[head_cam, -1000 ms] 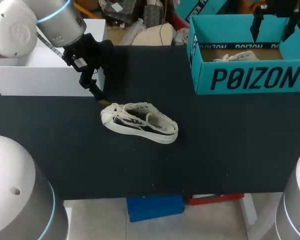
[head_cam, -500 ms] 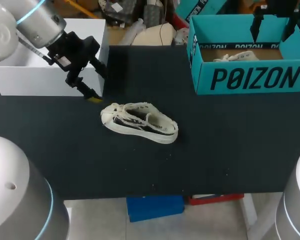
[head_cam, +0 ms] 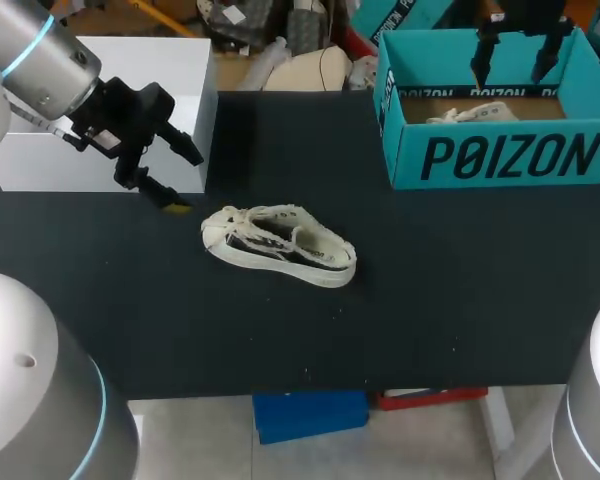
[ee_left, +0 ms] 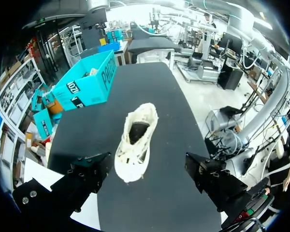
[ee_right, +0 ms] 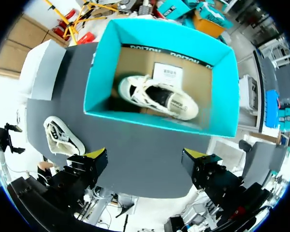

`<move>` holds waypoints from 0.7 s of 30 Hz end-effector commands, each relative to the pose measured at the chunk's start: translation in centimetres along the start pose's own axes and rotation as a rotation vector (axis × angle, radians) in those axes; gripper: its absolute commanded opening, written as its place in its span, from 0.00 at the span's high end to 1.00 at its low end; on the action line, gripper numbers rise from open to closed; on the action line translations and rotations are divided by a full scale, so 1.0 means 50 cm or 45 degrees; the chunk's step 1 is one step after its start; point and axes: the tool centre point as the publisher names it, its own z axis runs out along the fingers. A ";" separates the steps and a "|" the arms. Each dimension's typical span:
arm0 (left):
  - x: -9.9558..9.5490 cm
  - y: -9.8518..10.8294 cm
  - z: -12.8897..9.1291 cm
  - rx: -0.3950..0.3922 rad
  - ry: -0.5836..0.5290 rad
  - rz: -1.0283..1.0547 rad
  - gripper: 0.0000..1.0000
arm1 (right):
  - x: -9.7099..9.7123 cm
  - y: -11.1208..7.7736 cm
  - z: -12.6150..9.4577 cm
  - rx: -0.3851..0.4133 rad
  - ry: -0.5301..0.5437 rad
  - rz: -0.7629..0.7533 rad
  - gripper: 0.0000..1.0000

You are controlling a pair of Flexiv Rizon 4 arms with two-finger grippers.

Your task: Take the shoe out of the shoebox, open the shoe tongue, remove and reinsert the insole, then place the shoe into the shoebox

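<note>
On the black table (head_cam: 460, 300), as seen from above, a pale lace-up shoe (head_cam: 280, 246) rests near the middle. Its toe points toward 9 o'clock and its heel toward 4 o'clock. Neither gripper touches it.

1. Left gripper (head_cam: 185, 180): it is at 10 o'clock from the shoe, near it, just in front of the white box (head_cam: 100, 100) that occupies the table's 10 o'clock corner. Its fingers stand wide apart and hold nothing. One yellow tip sits well above the table top. In the left wrist view the shoe (ee_left: 135, 140) lies ahead of the spread fingers, laced toe end nearest, with the dark inside visible through the opening.

2. Shoebox (head_cam: 500, 160): it is teal and has no lid on. It stands at 2 o'clock from the shoe, well apart, by the table's far right edge. A second shoe (head_cam: 470, 114) lies inside on the brown cardboard floor, with a white card beside it.

3. Right gripper (head_cam: 508, 75): it hangs high by the shoebox's near wall. Its fingers are spread and empty. In the right wrist view the two yellow tips stand wide apart, with the shoebox (ee_right: 145, 121) and second shoe (ee_right: 157, 96) ahead of them.
</note>
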 end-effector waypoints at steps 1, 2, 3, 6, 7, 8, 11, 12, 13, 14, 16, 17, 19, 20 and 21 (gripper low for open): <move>0.002 0.002 0.001 0.001 -0.004 0.002 0.00 | 0.161 -0.102 0.026 -0.200 -0.111 -0.672 0.00; 0.002 0.002 0.001 0.001 -0.004 0.002 0.00 | 0.161 -0.102 0.026 -0.200 -0.111 -0.672 0.00; 0.002 0.002 0.001 0.001 -0.004 0.002 0.00 | 0.161 -0.102 0.026 -0.200 -0.111 -0.672 0.00; 0.002 0.002 0.001 0.001 -0.004 0.002 0.00 | 0.161 -0.102 0.026 -0.200 -0.111 -0.672 0.00; 0.002 0.002 0.001 0.001 -0.004 0.002 0.00 | 0.161 -0.102 0.026 -0.200 -0.111 -0.672 0.00; 0.002 0.002 0.001 0.001 -0.004 0.002 0.00 | 0.161 -0.102 0.026 -0.200 -0.111 -0.672 0.00; 0.002 0.002 0.001 0.001 -0.004 0.002 0.00 | 0.161 -0.102 0.026 -0.200 -0.111 -0.672 0.00; 0.002 0.002 0.001 0.001 -0.004 0.002 0.00 | 0.161 -0.102 0.026 -0.200 -0.111 -0.672 0.00; 0.002 0.002 0.001 0.001 -0.004 0.002 0.00 | 0.161 -0.102 0.026 -0.200 -0.111 -0.672 0.00; 0.002 0.002 0.001 0.001 -0.004 0.002 0.00 | 0.161 -0.102 0.026 -0.200 -0.111 -0.672 0.00; 0.002 0.002 0.001 0.001 -0.004 0.002 0.00 | 0.239 -0.114 0.033 -0.241 -0.065 -0.888 0.00; 0.002 0.002 0.001 0.001 -0.004 0.002 0.00 | 0.278 -0.126 0.037 -0.276 -0.037 -0.983 0.00; 0.002 0.002 0.001 0.001 -0.004 0.002 0.00 | 0.332 -0.161 0.045 -0.319 0.011 -1.142 0.00; 0.002 0.002 0.001 0.001 -0.004 0.002 0.00 | 0.354 -0.180 0.045 -0.390 0.052 -1.267 0.00; 0.002 0.002 0.001 0.001 -0.004 0.002 0.00 | 0.374 -0.201 0.045 -0.390 0.103 -1.329 0.00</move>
